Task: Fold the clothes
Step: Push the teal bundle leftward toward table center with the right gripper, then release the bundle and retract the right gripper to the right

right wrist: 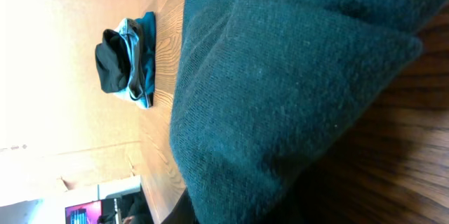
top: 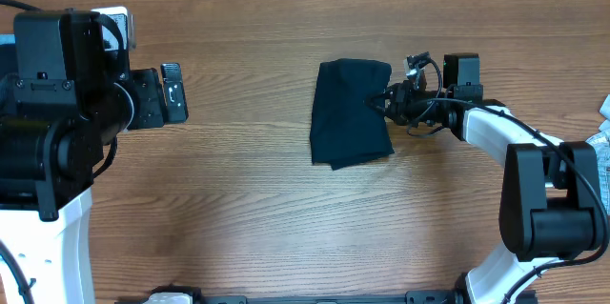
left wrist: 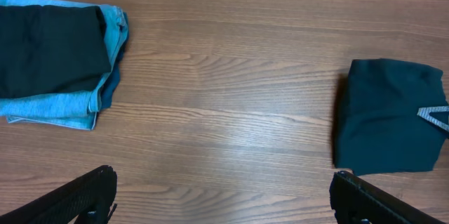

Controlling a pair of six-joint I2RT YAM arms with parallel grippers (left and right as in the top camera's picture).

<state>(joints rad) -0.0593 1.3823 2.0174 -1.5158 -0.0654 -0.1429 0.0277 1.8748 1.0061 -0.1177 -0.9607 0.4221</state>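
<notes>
navy shirt (top: 351, 113) in right jaws

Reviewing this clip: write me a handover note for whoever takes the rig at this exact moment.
Left gripper: fingers wide open, holding nothing, at the left side of the wooden table.
Right gripper: shut on the right edge of the folded dark navy cloth shirt, which lies mid-table.
Stack of folded dark and light blue denim garments: at the far left, near the left arm.
Done: the shirt is folded into a compact rectangle; the stack is folded.
Left: probably carry the shirt to the stack, then release. I cannot tell whether another fold is intended.
</notes>
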